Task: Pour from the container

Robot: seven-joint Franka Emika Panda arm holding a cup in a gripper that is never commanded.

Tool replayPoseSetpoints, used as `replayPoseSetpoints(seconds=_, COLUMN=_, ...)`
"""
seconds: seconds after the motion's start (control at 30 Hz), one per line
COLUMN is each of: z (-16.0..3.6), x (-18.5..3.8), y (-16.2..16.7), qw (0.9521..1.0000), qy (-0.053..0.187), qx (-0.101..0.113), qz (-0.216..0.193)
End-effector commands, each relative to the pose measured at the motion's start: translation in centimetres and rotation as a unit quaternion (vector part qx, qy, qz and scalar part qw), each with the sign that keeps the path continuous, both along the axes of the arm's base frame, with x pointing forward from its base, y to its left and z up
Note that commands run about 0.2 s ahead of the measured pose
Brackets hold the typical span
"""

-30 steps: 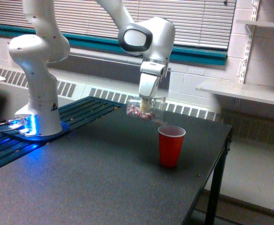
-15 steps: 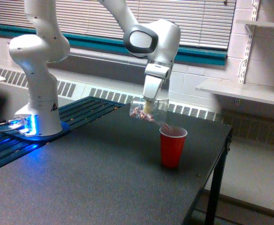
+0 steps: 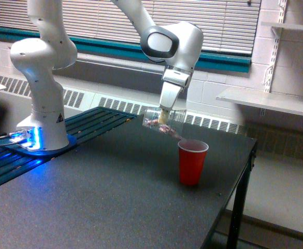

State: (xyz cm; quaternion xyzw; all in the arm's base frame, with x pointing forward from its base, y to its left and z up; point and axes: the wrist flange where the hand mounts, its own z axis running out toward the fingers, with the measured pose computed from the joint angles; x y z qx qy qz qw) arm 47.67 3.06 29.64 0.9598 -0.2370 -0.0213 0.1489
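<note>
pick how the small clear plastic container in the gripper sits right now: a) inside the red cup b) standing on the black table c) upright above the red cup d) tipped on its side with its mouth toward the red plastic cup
d, the small clear plastic container is held by the gripper tipped nearly sideways, its mouth angled down toward the red plastic cup, with pinkish pieces at its lip.

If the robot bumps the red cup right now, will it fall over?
Probably, and easily. The red cup is tall with a narrow base, so it looks tippy. It seems thin plastic and likely light, though pieces spilling from the clear container in the pincer may weigh it down slightly. On its side, it would likely roll.
</note>
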Motion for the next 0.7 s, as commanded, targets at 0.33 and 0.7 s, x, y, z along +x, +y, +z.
replayPoseSetpoints(seconds=0.33, z=1.71, x=0.44, y=0.0, qw=0.9997, qy=0.008, qx=-0.015, qz=0.017)
replayPoseSetpoints(seconds=0.7, z=1.84, x=0.46, y=0.4, qw=0.9998, qy=0.011, qx=-0.012, qz=0.015)
